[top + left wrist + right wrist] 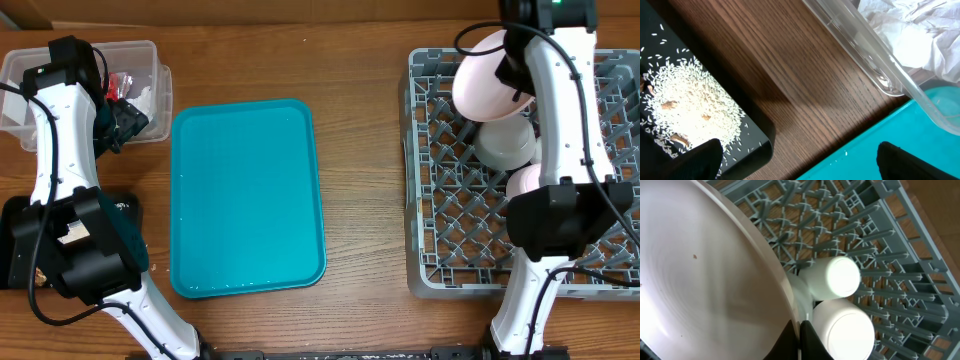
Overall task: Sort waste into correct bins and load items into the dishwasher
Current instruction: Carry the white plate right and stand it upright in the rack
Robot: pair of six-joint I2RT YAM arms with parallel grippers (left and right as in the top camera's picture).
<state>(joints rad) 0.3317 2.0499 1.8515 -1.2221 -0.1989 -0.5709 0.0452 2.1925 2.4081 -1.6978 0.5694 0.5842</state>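
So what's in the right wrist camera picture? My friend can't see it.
A big pale plate fills the left side, its rim pinched by the right gripper at the bottom edge. Right beside it, a small white cup and a white bowl sit among the pegs of a grey rack.
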